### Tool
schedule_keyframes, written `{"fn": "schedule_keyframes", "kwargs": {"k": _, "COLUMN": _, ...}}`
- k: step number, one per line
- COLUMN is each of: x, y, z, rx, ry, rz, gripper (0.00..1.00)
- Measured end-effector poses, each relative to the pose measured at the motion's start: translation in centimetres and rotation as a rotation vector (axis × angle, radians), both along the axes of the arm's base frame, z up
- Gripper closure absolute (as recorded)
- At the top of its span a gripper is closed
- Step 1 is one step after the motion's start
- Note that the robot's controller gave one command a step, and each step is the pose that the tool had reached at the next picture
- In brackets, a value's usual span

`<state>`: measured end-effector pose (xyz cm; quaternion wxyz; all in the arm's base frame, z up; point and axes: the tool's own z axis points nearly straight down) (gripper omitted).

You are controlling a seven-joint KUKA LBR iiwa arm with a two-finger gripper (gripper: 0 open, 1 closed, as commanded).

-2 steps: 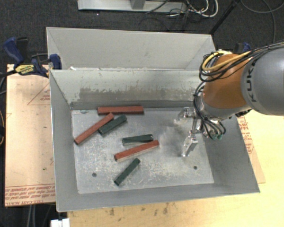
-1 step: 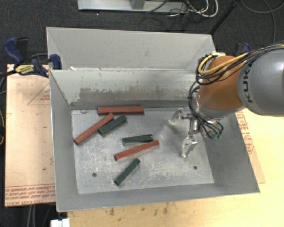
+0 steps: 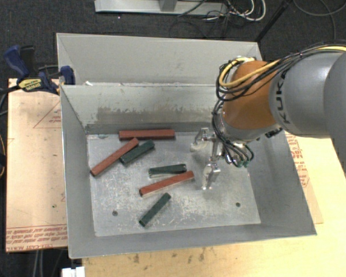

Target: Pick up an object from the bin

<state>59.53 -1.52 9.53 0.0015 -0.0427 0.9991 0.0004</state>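
My gripper (image 3: 207, 161) hangs low over the right half of the bin floor, its two metal fingers spread open with nothing between them. The nearer fingertip (image 3: 209, 182) stands just right of the right end of a red-brown bar (image 3: 166, 184) that lies slanted in the middle of the bin. A short dark green bar (image 3: 167, 170) lies just above that one, left of the gripper. No bar is touched by the fingers, as far as I can see.
Further left lie a dark green bar (image 3: 136, 153) against a slanted red-brown bar (image 3: 113, 157). Another red-brown bar (image 3: 147, 134) rests along the back wall, and a dark green bar (image 3: 154, 209) lies near the front. The orange-covered wrist looms over the bin's right side.
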Motion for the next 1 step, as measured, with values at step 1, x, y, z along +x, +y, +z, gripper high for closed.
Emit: {"fn": "schedule_keyframes", "kwargs": {"k": 1, "x": 0.61, "y": 2.12, "z": -1.69, "rx": -0.002, "ry": -0.002, "rz": 0.191, "gripper": 1.00}}
